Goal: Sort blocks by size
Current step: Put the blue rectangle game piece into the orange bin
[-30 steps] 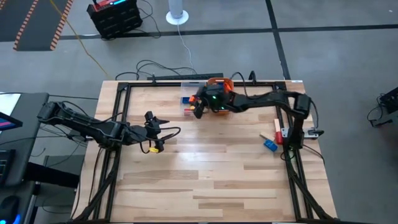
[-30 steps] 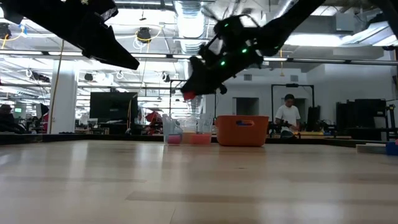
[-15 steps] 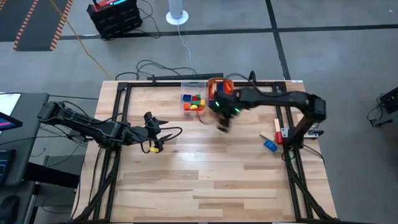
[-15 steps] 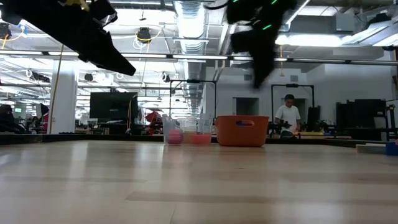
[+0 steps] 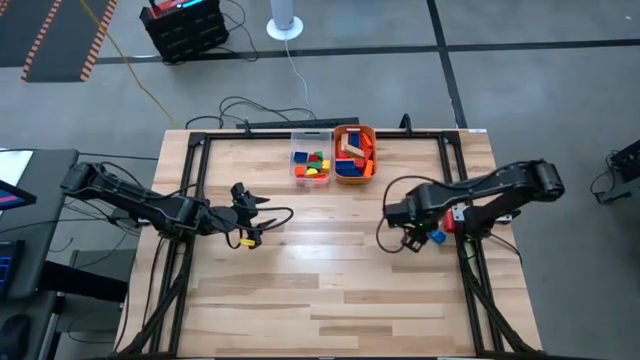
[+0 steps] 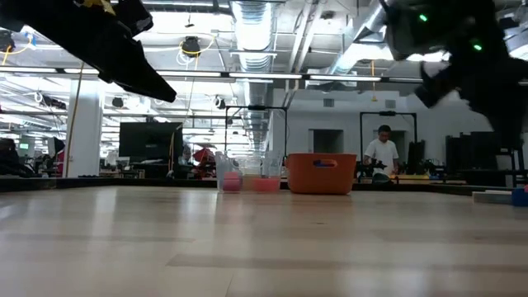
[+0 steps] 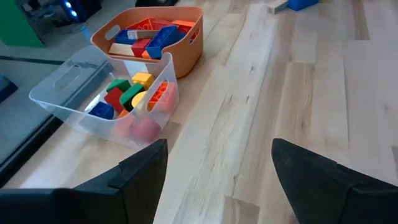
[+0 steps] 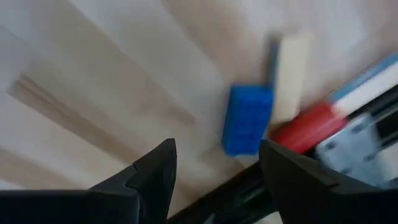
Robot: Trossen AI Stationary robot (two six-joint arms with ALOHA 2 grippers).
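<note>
Nearest the right hand are the last loose blocks — a blue block, a pale wood bar touching its side, and a red block just beside those, all bunched against the frame rail at the right edge of the worktop. The right hand hangs over the worktop with its fingers spread and nothing between them. In its wrist camera the blue block sits dead ahead, in line with the gap between the fingers, and its long axis points away from the hand, roughly parallel to the wood bar. From above, the little pile lies just to the outer side of the hand, toward the table's right edge.

So the right arm is clearly the nearer one, I'd say — the left hand waits well apart on the left half, also spread wide and empty.

Farther back, at the far edge, the clear tub holds small cube-like blocks in red, green, yellow and blue, and the orange tub touching it holds longer pieces. Whatever gets picked up has a fair trip back there.
</note>
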